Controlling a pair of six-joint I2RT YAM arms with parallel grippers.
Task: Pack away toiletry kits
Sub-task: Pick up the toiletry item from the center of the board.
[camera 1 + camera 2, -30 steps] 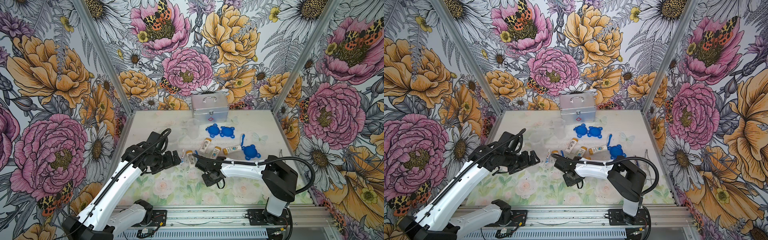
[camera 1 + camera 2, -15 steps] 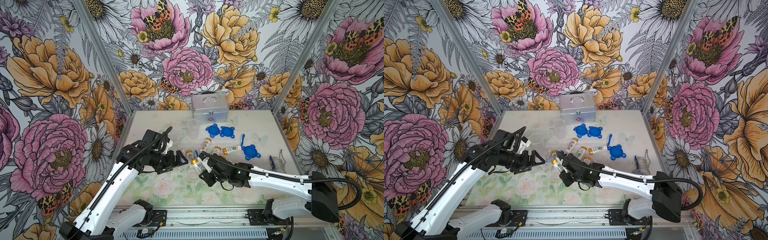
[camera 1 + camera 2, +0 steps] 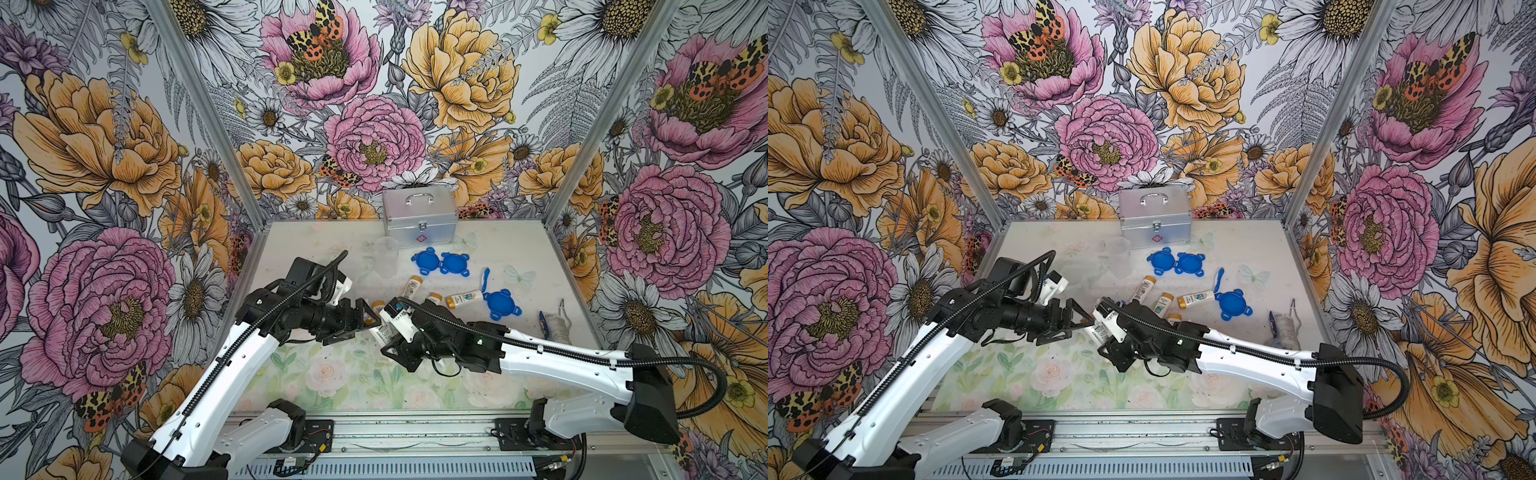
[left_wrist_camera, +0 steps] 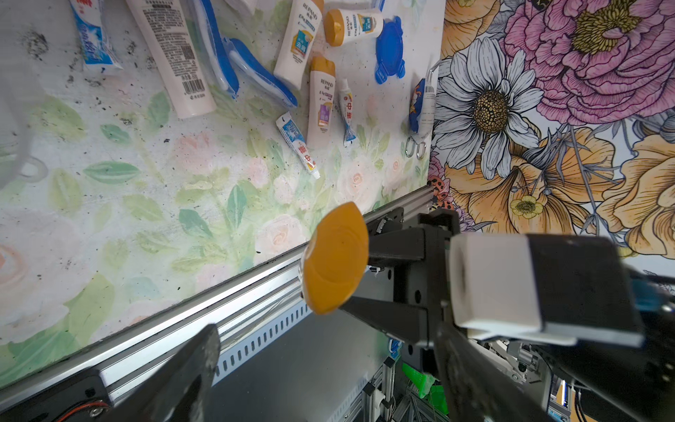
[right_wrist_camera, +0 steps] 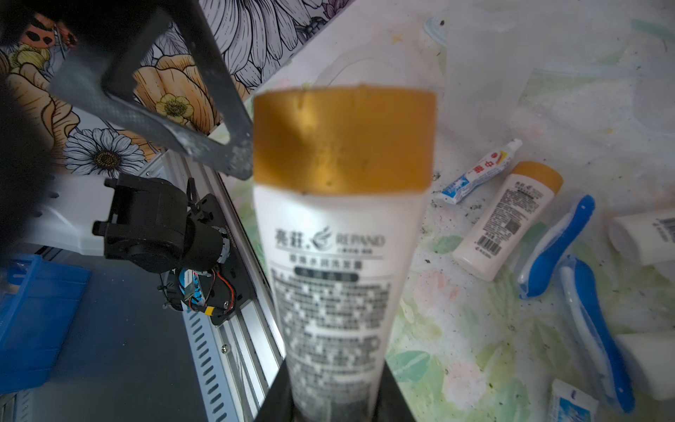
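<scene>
Right gripper (image 3: 387, 337) is clamped on the base end of a white bottle (image 5: 339, 255), orange cap (image 4: 334, 257) aimed at the left gripper (image 3: 366, 326). Bottle is off the mat (image 3: 332, 374), just left of frame centre in both top views. Left gripper jaws stand wide, a finger (image 4: 182, 372) on each side of the cap's line. One fingertip sits right at the cap edge in the right wrist view, contact I cannot tell. Versus a second ago: right arm was folded back over its base with the gripper low over the mat, now it is stretched flat from lower right toward centre with the bottle raised. Versus half a second ago: bottle slightly nearer the left gripper, left arm pose about the same. Loose items have not moved. Mat is pale floral print with dark specks. Behind the grippers, right of centre: more bottles (image 3: 411, 286) lying flat, toothbrushes (image 4: 217, 54) and small tubes (image 4: 297, 146) among them. Two blue lids (image 3: 426, 262) touch side by side just right of a clear cup (image 3: 386, 259), and a third lid (image 3: 500, 303) lies at the base end of one bottle. Silver case (image 3: 419, 216) stands against the back wall, upper centre. A small white-and-blue item with a wire loop (image 3: 552, 324) lies near the right wall. Floral walls (image 3: 104, 145) close three sides, aluminium posts (image 3: 212, 124) at the back corners, aluminium rail (image 3: 415, 432) with both arm bases along the bottom. Open mat runs from the grippers down to the rail. Left arm's elbow is near the left wall.
</scene>
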